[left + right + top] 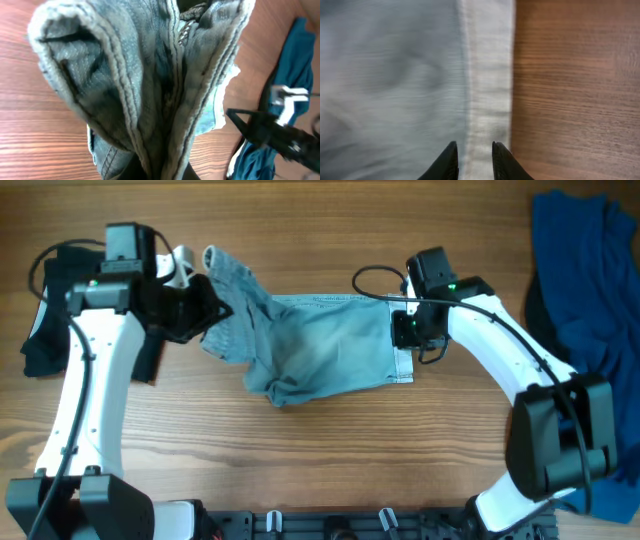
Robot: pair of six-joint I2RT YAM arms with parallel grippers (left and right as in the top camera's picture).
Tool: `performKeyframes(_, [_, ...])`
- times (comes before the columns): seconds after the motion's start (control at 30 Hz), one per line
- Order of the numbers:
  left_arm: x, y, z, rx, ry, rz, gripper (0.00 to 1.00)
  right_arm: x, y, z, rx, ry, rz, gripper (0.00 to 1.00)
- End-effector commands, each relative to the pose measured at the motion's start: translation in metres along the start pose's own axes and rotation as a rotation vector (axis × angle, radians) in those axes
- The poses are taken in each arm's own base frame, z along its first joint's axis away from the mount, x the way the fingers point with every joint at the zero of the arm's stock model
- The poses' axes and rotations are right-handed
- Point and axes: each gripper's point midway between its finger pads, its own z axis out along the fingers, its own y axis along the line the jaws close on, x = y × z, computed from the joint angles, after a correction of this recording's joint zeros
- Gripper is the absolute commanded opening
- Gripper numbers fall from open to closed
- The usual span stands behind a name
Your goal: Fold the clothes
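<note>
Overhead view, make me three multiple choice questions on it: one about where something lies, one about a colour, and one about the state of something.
1. Where does the deep-blue garment lie in the overhead view?
A. top right corner
B. dead centre
C. bottom left corner

2. What colour are the shorts lying in the middle?
A. red
B. yellow
C. pale blue

3. How is the end of the shorts at the left gripper?
A. spread flat
B. bunched up in the gripper
C. folded into a neat square

Answers:
1. A, it fills the top right corner of the view.
2. C, they are faded light-blue denim.
3. B, the left wrist view shows crumpled seams gathered close to the camera.
</note>
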Motion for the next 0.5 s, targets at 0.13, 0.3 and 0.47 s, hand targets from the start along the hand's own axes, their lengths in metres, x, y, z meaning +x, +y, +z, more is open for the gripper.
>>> performKeyframes(0.13, [0.011,-0.056,-0.002,0.106,-0.011,0.073,0.04,0.036,-0.026,0.063,0.086,0.155,0.025,0.18])
performKeyframes(0.3, [0.031,-0.089,0.010,0.148,0.024,0.116,0.04,0.044,-0.028,0.076,0.093,0.195,0.027,0.16])
performKeyframes(0.47, [0.053,-0.136,0.026,0.192,0.011,0.110,0.04,0.043,-0.026,0.077,0.080,0.193,0.031,0.16])
